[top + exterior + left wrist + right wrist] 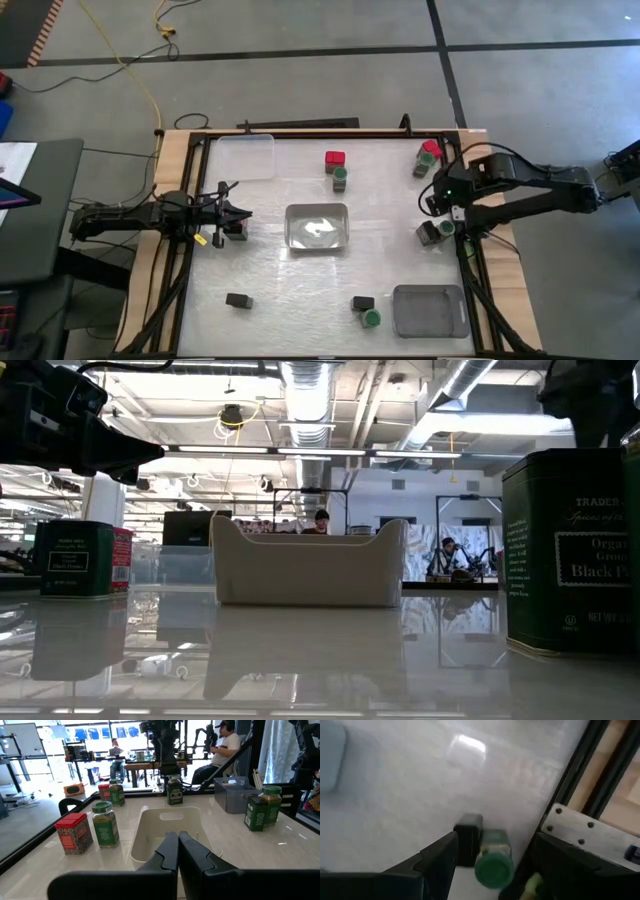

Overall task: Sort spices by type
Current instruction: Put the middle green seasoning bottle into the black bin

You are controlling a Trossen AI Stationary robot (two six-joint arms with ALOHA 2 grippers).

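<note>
Glossy white surface (300,280), wood-edged: a white open tray (317,226) sits mid-surface, a clear tray (246,156) far-left, a grey tray (430,310) near-right. Red square-capped tin (334,158) and green round-capped jar (340,177) stand side by side; black boxy containers (238,300) are scattered near the front.

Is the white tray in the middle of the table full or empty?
Empty. The high view shows only glare on the white tray's bare floor, and the left wrist view shows no spice inside it.

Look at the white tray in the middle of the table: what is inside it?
From above, the white tray shows only its bare, glare-struck floor; no spice container lies in it. The left pincer's shut tips, in the left wrist view, cover part of the near wall and floor.
</note>
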